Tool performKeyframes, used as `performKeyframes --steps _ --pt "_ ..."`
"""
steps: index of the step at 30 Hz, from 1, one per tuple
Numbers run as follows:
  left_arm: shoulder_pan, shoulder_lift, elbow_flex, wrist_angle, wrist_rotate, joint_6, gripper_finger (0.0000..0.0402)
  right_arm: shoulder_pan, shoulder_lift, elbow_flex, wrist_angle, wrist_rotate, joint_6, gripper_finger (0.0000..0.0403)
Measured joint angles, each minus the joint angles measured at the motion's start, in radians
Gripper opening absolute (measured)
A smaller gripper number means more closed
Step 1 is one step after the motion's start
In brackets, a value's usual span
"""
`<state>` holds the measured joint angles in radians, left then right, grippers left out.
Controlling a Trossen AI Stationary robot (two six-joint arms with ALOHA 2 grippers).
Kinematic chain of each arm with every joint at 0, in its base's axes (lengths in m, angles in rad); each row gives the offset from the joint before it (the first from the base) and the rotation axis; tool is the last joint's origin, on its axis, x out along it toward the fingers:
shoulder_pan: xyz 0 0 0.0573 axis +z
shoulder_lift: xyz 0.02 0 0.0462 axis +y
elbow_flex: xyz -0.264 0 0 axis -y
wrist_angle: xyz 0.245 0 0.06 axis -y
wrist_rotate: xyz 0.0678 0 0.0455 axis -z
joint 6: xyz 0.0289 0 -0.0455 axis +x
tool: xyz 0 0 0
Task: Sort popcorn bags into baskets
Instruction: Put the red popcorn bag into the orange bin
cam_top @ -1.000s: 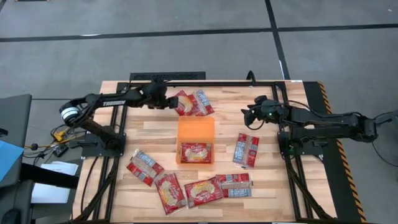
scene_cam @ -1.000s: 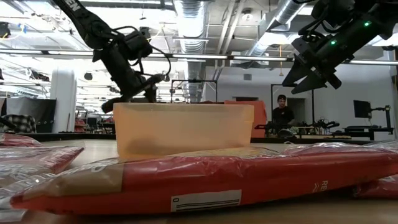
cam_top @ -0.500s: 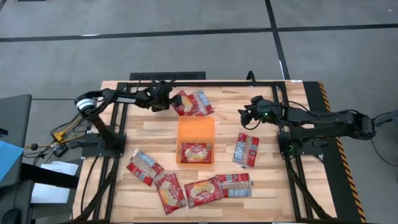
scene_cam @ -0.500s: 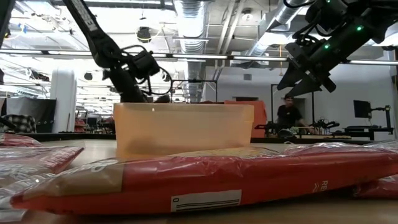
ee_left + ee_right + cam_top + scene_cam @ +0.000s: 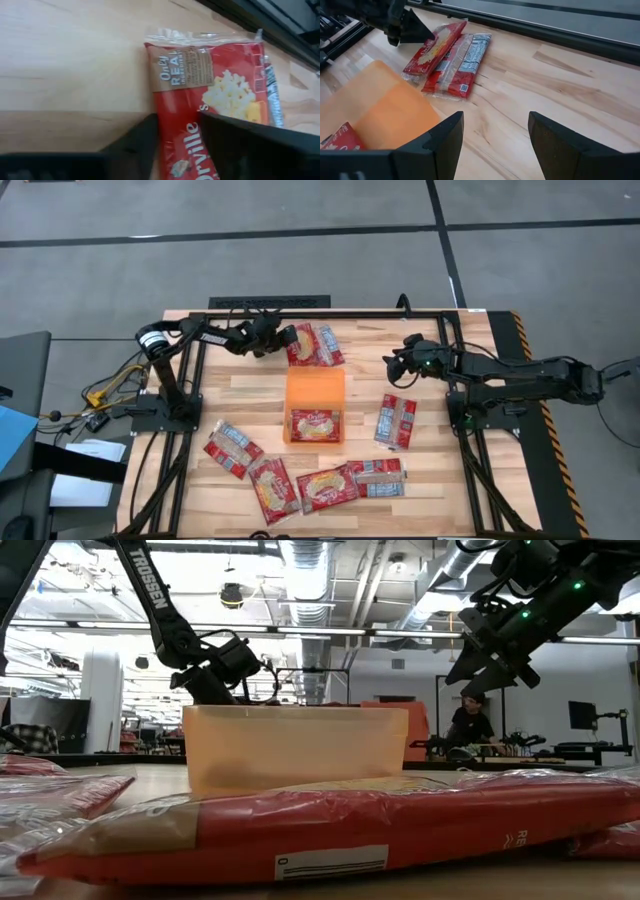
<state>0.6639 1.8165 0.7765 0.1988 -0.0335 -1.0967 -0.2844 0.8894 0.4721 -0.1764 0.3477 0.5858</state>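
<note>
My left gripper point(image 5: 283, 340) is at the table's far side, closing on a red popcorn bag point(image 5: 303, 345) that overlaps a second bag point(image 5: 327, 345) showing grey-blue print. The orange basket point(image 5: 315, 385) stands mid-table with one bag point(image 5: 315, 423) lying flat inside at its near end. Several more bags lie flat on the near half, such as one point(image 5: 397, 421) right of the basket. My right gripper point(image 5: 392, 364) hovers open above the table, right of the basket's far end, and touches nothing. My left gripper is closing on the red bag's left end point(image 5: 175, 135), which shows between the two fingers point(image 5: 140, 140) in the left wrist view. The fingers come slanting down from the table's left. The left end is not raised point(image 5: 427, 37); the bag's other end rests on the second bag point(image 5: 462, 65).
Several bags cluster near the table's near edge point(image 5: 232, 448), point(image 5: 272, 488), point(image 5: 326, 486), point(image 5: 377, 477). A black frame point(image 5: 330, 313) runs along the far edge and down both sides. Bare wood lies between the basket and my right gripper. A person point(image 5: 470, 720) stands in the room beyond.
My left gripper has moved toward the table's right, against the far bags, and its arm has swung in behind it. The two far bags have turned and shifted slightly right. My right gripper has drifted a little toward the table's left and then held still.
</note>
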Motion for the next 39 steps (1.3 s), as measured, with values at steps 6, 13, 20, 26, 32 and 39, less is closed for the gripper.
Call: performKeyframes --steps 6,13,20,26,32,39 --pt "0.000 0.001 0.000 -0.004 0.018 0.021 0.0012 0.000 0.006 0.013 0.003 0.000 -0.011 0.0233" --pt "-0.012 -0.025 -0.003 -0.002 0.131 0.022 0.0001 0.000 0.122 0.166 0.007 -0.007 -0.160 0.0173" --pt "-0.007 -0.155 -0.005 -0.041 0.100 0.076 0.0000 -0.007 0.246 0.281 0.005 -0.007 -0.237 0.0121" --pt "0.004 -0.272 -0.004 -0.068 0.107 0.147 0.0000 -0.014 0.251 0.294 -0.010 -0.008 -0.254 0.0109" --pt "0.003 -0.456 -0.004 -0.142 0.171 0.269 0.0000 -0.054 0.173 0.294 -0.083 -0.008 -0.254 0.0108" --pt "-0.044 -0.660 -0.002 -0.245 0.363 0.370 0.0001 -0.089 0.092 0.294 -0.137 -0.006 -0.249 0.0108"
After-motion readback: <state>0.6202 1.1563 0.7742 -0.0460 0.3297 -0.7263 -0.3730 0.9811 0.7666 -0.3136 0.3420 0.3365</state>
